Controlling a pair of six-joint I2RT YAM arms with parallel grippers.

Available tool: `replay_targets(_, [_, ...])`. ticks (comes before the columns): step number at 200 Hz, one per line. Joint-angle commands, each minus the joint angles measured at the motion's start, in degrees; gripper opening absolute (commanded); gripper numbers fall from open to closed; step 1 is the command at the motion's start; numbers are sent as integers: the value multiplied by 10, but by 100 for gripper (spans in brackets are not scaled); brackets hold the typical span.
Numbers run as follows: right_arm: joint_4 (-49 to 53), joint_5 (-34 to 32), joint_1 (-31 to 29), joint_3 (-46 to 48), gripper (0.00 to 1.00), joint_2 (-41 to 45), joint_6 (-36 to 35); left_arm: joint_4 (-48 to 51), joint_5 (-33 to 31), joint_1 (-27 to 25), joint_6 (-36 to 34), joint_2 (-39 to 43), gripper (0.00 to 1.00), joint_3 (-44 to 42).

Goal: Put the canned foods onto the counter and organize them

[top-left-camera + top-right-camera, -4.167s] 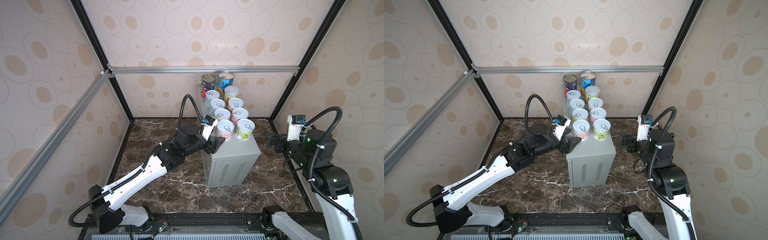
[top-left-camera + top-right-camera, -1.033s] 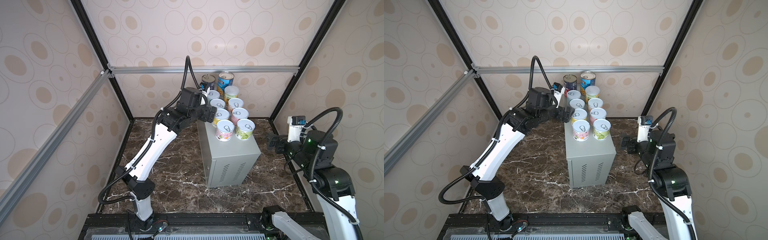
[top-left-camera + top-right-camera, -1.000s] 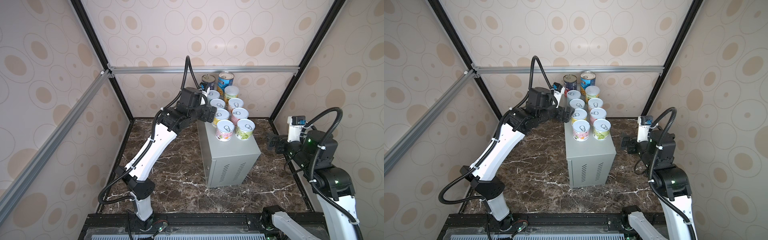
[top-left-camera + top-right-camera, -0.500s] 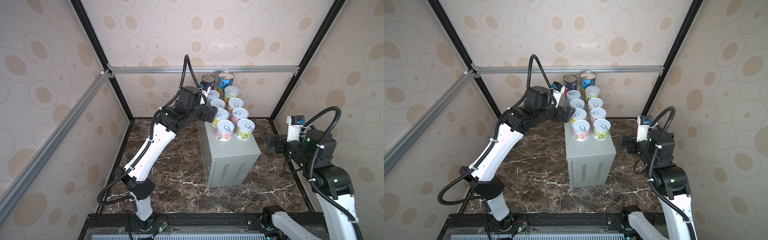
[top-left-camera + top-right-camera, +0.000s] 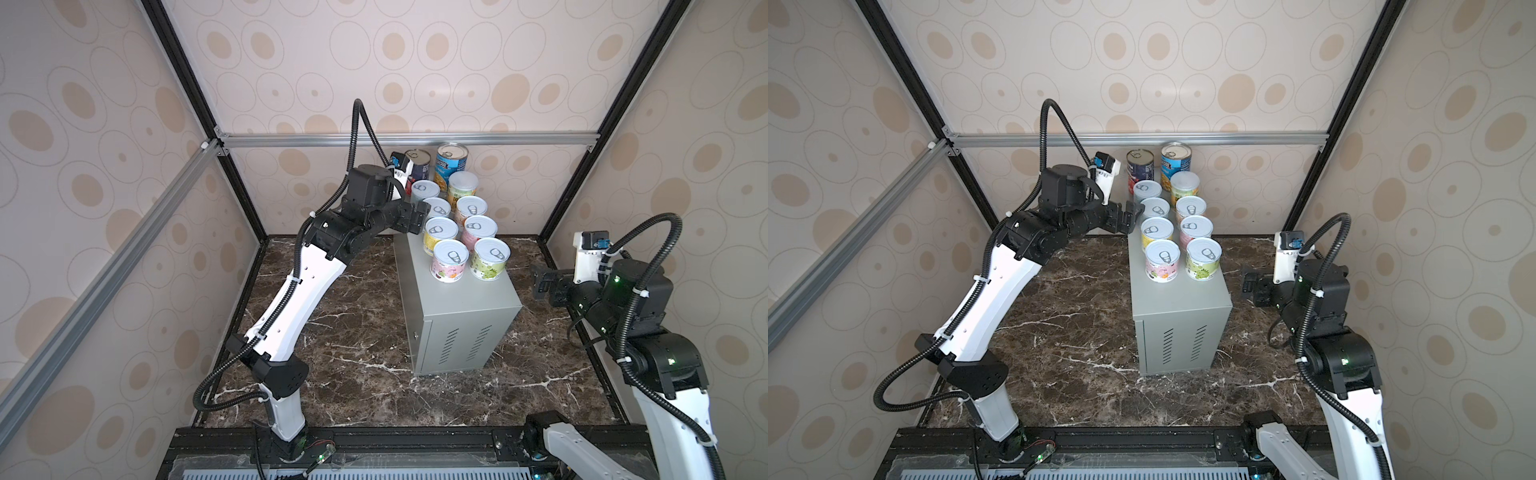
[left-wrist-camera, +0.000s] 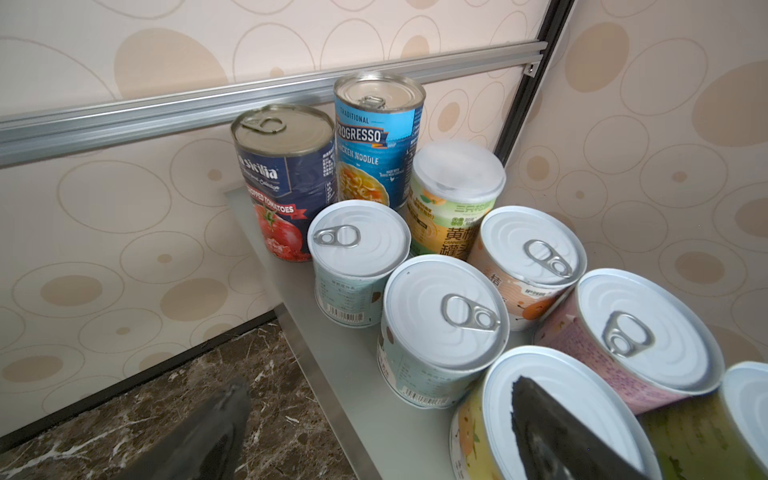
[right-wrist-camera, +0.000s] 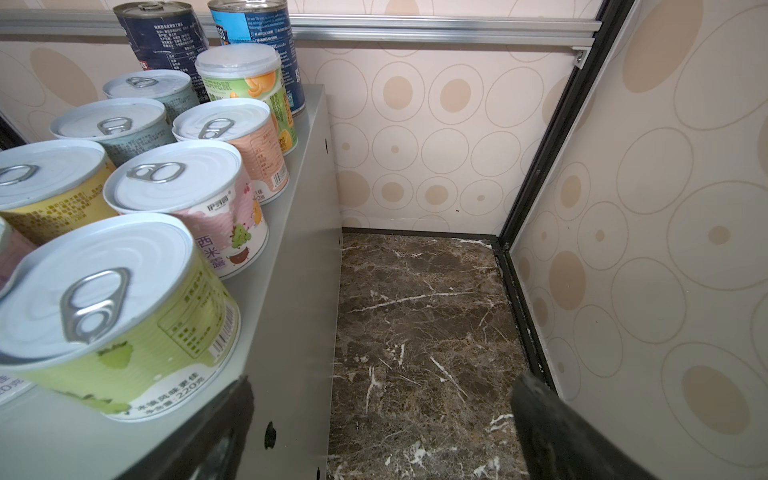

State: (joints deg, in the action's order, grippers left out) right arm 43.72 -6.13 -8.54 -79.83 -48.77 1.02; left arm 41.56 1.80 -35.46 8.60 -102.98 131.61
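Grey sheet-metal desk (image 5: pixel 478 295) carried all ten canned foods (image 5: pixel 480 226) in two rows, the two taller metal-topped cans (image 5: pixel 452 160) at the back.
The left gripper (image 5: pixel 419 218) hovered with jaws apart beside the rows' left edge, holding nothing; the right gripper (image 5: pixel 539 284) hung spread and empty off the desk's right side, above the brown marble surface (image 5: pixel 353 332).

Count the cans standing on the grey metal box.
10, all on the grey box, two columns of five: navy can and blue can at the back, plastic-lidded can next, seven short pull-tab cans filling forward. None appears hidden.
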Motion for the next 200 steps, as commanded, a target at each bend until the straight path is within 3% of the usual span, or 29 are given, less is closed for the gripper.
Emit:
replay_targets(1, [-1, -5, 4, -2, 100, 7, 0, -33, -1, 7, -14, -13, 98, 18])
replay_targets(200, [0, -7, 4, 2, 100, 11, -2, -62, 14, 35, -5, -56, 98, 3])
